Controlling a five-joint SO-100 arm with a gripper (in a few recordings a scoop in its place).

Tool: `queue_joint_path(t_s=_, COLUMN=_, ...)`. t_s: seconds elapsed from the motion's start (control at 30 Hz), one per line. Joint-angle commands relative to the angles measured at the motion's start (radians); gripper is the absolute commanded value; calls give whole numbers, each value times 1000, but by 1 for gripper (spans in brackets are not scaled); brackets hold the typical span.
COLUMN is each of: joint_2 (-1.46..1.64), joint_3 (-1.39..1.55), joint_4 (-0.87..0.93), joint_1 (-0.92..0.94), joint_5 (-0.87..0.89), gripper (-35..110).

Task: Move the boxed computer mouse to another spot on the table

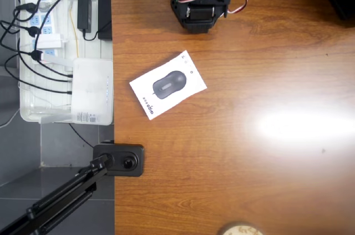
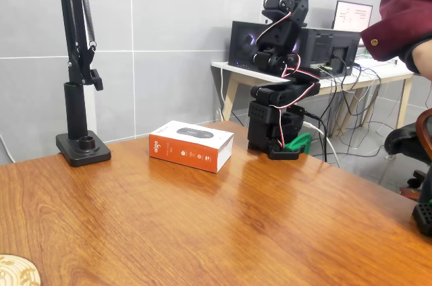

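Boxed computer mouse (image 1: 168, 85) lay flat on table (image 1: 249, 179), well apart from my arm (image 2: 282, 70), folded upright; claw state: couldn't tell.

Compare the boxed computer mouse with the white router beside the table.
The boxed computer mouse lies askew on the table; the white router sits square in the white tray. The box pictures a dark mouse and has an orange side; the router is plain, with cables plugged in. Both are flat, white and rectangular.
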Motion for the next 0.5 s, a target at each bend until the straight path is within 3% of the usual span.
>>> queue_joint_path(t_s=0.0, joint_2=6, joint_3=2, joint_4=-8, joint_1=-3, joint_5=3, gripper=0)
queue_joint_path(t_s=0.3, joint_2=6, joint_3=2, joint_4=-6, joint_1=-5, joint_5=206, gripper=0)
queue_joint_path(t_s=0.47, joint_2=6, joint_3=2, joint_4=-6, joint_1=-5, joint_5=213, gripper=0)
